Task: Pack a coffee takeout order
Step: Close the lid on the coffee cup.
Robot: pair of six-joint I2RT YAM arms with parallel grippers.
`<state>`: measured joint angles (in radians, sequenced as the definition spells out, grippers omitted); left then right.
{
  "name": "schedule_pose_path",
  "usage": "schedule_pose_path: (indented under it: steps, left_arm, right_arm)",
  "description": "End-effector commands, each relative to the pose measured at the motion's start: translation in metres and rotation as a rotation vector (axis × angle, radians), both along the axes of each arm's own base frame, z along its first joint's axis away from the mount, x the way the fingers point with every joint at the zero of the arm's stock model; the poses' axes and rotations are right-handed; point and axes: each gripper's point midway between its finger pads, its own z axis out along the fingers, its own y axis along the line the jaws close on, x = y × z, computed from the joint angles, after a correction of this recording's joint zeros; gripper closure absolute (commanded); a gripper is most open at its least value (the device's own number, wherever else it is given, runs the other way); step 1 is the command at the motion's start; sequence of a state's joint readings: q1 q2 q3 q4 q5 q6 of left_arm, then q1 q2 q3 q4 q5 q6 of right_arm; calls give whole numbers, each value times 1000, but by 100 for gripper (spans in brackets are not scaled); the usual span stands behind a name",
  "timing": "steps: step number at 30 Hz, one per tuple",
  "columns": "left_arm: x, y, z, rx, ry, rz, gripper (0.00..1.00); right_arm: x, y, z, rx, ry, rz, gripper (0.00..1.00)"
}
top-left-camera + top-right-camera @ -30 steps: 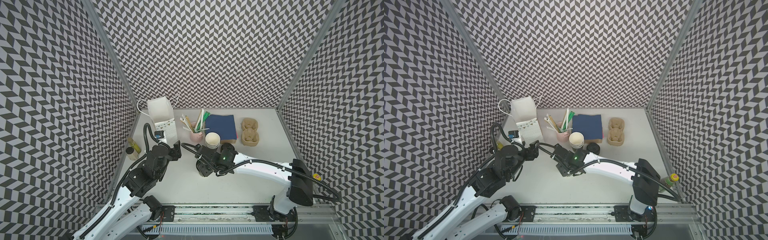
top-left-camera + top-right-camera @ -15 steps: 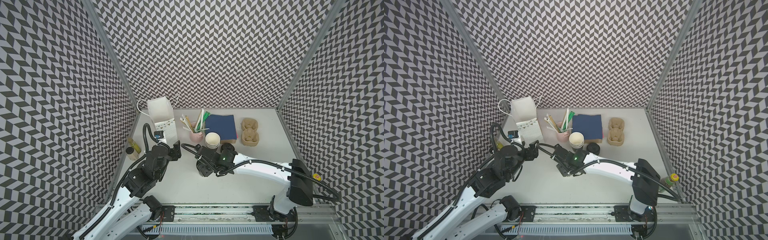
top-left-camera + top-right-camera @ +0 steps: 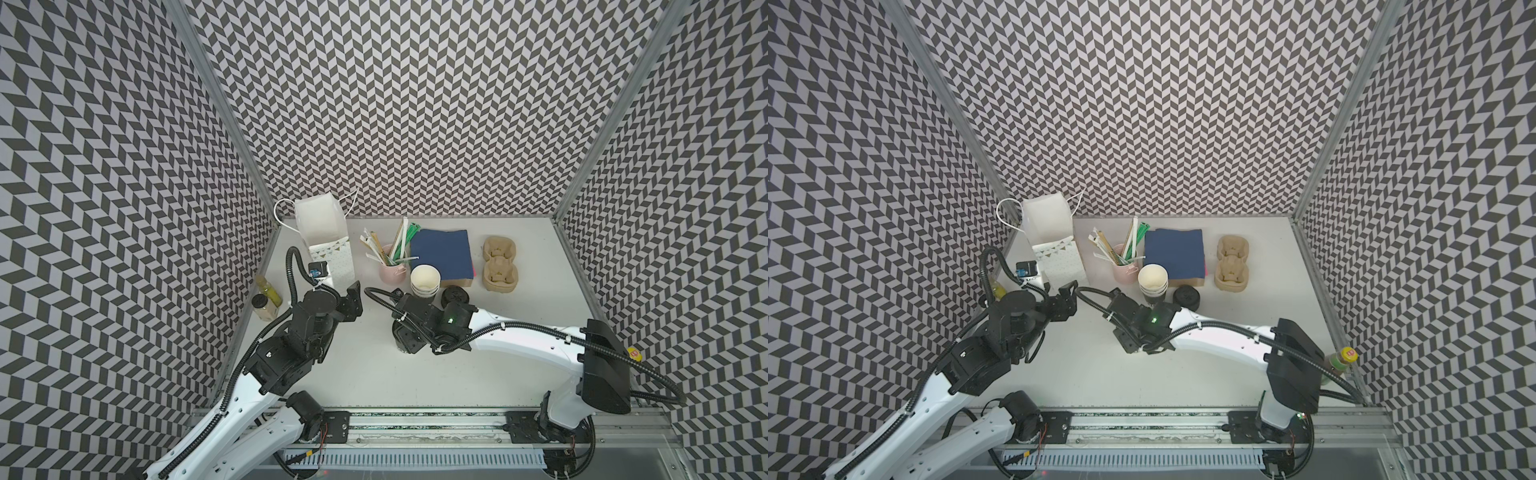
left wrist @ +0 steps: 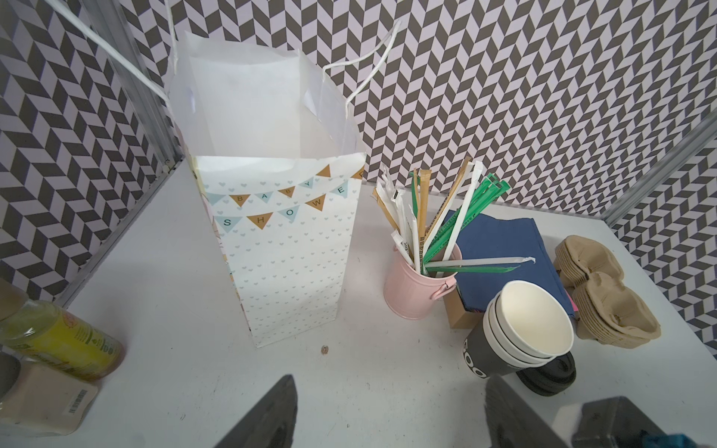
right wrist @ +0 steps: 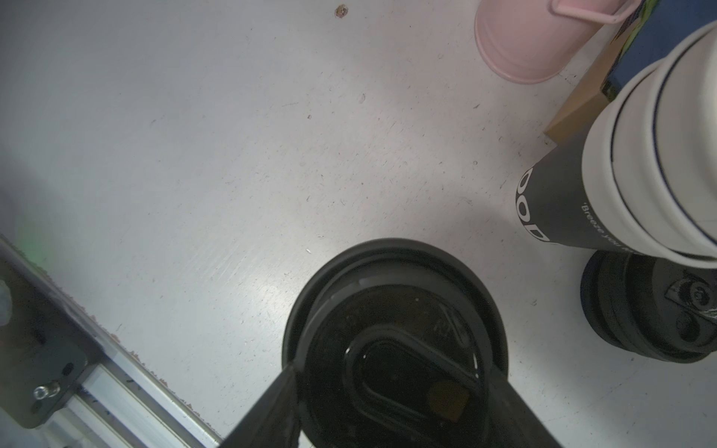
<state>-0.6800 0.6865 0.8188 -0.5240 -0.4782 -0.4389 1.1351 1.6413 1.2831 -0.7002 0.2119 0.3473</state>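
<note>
Nearest the front edge of the counter (image 3: 415,386), toward its middle, we see the right pincer (image 5: 394,374) partly closed, its two fingers pressed against opposite sides of the lidded cup (image 5: 395,341). It grips the upright dark cup by the black lid. We cannot tell whether the cup's base touches the counter.

To the left, the left pincer (image 4: 390,380) hangs wide apart and holds nothing, over bare counter.

Just beyond the right pincer stand a stack of lidless cups (image 3: 424,280) and, beside it, loose black lids (image 3: 454,297).

Farther back, a pink pail (image 3: 390,272) of straws stands just beside the navy napkin (image 3: 442,257). The pulp carrier (image 3: 500,266) lies apart from the napkin, toward the right edge.

Two bottles (image 3: 266,295) stand at the left edge. A white gift bag (image 3: 324,237) stands open in the far left corner.
</note>
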Motion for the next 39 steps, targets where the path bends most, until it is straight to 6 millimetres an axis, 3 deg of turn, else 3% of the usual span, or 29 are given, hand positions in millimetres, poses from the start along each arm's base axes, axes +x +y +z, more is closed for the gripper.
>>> schedule_pose_path:
  steps: [1,8,16,26,33,39]
  left_arm:
    - [0,2,-1,-6,-1,7,24]
    - [-2,-1,-2,-32,5,-7,24]
    - [-7,0,1,-47,-1,3,23]
    - [-15,-1,-3,-69,28,3,23]
    - [-20,9,6,-102,-17,28,23]
    - [-23,15,12,-116,-44,44,23]
  right_arm:
    - [-17,-1,-12,-3,82,35,39]
    - [-20,-5,-33,-61,92,32,39]
    - [-22,8,-21,-16,94,59,39]
    - [-23,5,-25,-70,74,45,39]
    - [-19,11,-8,-58,52,56,39]
    - [-21,3,-23,-109,71,57,39]
